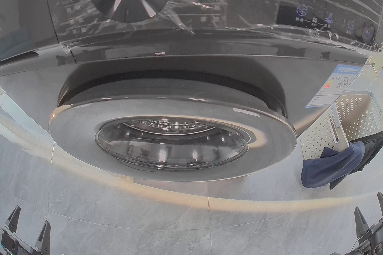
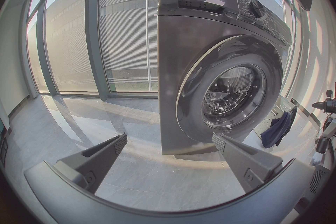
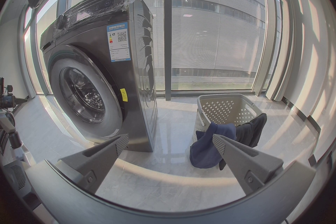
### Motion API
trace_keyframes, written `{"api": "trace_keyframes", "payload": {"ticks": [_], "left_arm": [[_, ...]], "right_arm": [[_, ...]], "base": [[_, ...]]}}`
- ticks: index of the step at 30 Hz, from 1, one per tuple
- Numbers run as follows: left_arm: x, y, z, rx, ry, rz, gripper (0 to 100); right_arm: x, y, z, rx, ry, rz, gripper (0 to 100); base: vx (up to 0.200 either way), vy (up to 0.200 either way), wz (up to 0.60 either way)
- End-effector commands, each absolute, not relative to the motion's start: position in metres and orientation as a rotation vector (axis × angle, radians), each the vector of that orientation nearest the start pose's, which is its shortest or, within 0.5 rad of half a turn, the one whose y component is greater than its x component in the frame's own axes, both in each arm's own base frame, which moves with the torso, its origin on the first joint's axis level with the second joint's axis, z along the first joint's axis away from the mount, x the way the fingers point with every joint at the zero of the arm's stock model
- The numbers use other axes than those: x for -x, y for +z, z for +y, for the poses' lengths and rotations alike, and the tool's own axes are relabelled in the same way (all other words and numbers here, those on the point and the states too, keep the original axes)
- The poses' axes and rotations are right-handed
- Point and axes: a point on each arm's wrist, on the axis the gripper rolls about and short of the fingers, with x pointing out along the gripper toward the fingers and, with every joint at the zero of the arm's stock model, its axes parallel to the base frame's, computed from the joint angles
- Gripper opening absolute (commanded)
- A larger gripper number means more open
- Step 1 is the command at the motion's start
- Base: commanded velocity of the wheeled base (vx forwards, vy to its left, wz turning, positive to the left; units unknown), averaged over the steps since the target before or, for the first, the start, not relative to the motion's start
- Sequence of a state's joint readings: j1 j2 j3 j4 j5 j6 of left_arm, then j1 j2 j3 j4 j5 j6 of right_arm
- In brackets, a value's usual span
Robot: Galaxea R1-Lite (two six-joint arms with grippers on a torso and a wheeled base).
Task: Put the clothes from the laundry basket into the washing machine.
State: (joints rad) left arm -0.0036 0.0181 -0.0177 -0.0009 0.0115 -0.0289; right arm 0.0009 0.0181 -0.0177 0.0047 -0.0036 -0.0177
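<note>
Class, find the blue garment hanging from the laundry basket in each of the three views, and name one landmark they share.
Head view: blue garment at the right edge, draped over the rim of the laundry basket.
Left wrist view: blue garment beside the washing machine, over the basket's rim.
Right wrist view: blue garment on the basket's near rim, beside a black garment.
Shared landmark: the washing machine's round door, shut.

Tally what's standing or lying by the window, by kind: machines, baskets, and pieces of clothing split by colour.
washing machine: 1
laundry basket: 1
blue garment, draped over the basket's front: 1
black garment, draped beside it: 1, as far as shows
Total: 4
</note>
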Motion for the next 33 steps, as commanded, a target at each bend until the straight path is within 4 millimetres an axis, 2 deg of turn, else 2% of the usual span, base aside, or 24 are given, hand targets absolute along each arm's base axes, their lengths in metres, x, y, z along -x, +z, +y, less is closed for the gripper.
{"api": "trace_keyframes", "payload": {"ticks": [1, 14, 15, 17, 18, 19, 20, 24, 27, 30, 33], "left_arm": [[0.023, 0.076, 0.0, 0.029, 0.009, 0.001, 100], [0.023, 0.076, 0.0, 0.028, 0.009, 0.001, 100], [0.023, 0.076, 0.0, 0.026, 0.006, 0.001, 100], [0.023, 0.076, 0.0, 0.028, 0.008, 0.003, 100], [0.023, 0.076, 0.0, 0.028, 0.008, 0.001, 100], [0.023, 0.076, 0.0, 0.026, 0.008, 0.001, 100], [0.023, 0.076, 0.0, 0.021, 0.008, 0.001, 100], [0.023, 0.076, 0.0, 0.025, 0.008, 0.001, 100], [0.023, 0.076, 0.0, 0.026, 0.008, 0.001, 100], [0.023, 0.076, 0.0, 0.025, 0.008, 0.001, 100], [0.023, 0.076, 0.0, 0.025, 0.006, 0.001, 100]], "right_arm": [[0.023, 0.075, 0.0, 0.014, -0.002, 0.003, 100], [0.023, 0.076, 0.0, 0.015, -0.003, -0.002, 100], [0.025, 0.084, 0.0, 0.02, -0.002, -0.043, 100], [0.041, 0.134, 0.0, 0.01, -0.001, -0.247, 100], [0.042, 0.141, 0.0, 0.007, -0.001, -0.258, 100], [0.037, 0.164, 0.0, -0.015, 0.006, -0.216, 100], [0.025, 0.167, 0.0, -0.033, 0.019, -0.129, 100], [-0.017, 0.148, 0.003, -0.129, 0.15, 0.156, 100], [-0.042, 0.149, 0.009, -0.111, 0.266, 0.217, 100], [-0.057, 0.148, 0.017, -0.086, 0.359, 0.251, 100], [-0.081, 0.15, 0.035, -0.061, 0.486, 0.314, 100]], "base": [[0.0, 0.2, 0.0], [0.0, 0.0, 0.0], [0.0, 0.0, 0.0], [0.0, 0.0, 0.0], [0.0, 0.0, 0.0], [0.0, 0.0, 0.0], [0.0, 0.0, 0.0], [0.0, 0.0, 0.0], [0.0, 0.0, 0.0], [0.0, 0.0, 0.0], [0.0, 0.0, 0.0]]}}
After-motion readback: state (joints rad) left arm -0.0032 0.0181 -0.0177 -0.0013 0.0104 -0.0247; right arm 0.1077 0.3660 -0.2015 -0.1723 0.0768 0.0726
